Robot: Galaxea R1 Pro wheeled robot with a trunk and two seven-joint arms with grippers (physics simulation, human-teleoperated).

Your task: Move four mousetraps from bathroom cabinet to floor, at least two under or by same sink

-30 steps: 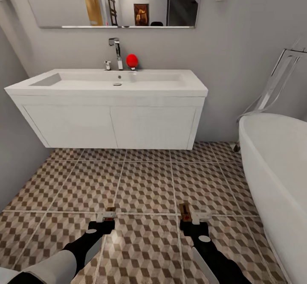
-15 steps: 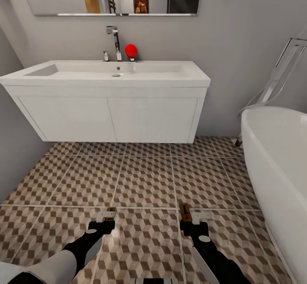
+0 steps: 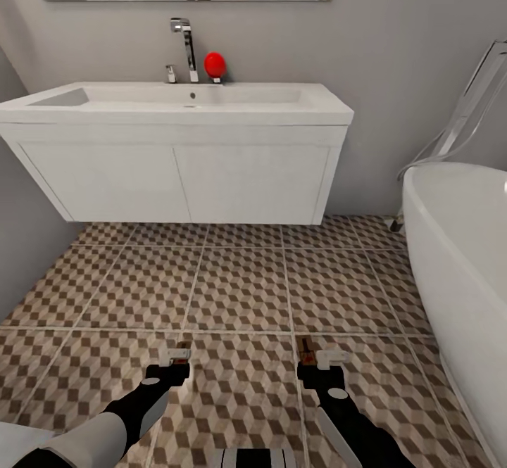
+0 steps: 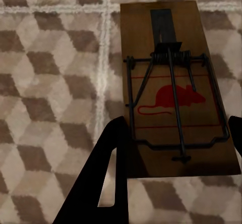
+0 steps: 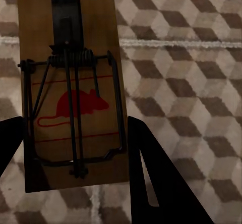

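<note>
Above the cube-patterned tile floor (image 3: 239,292) | left gripper (image 4: 174,151) and right gripper (image 5: 75,143) each clamped a flat brown wooden mousetrap (image 4: 176,82) (image 5: 70,82) by its side edges | boards looked light, stiff; best held clear of the wire spring.

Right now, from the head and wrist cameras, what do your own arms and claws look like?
Both arms have white shells on the forearms that change to glossy black wrists, each with a small pale round mark. The left claw and right claw end in pale tips in the head view. In the wrist views the fingers are flat, black and wedge-shaped with a triangular cut-out. No cables show.
</note>
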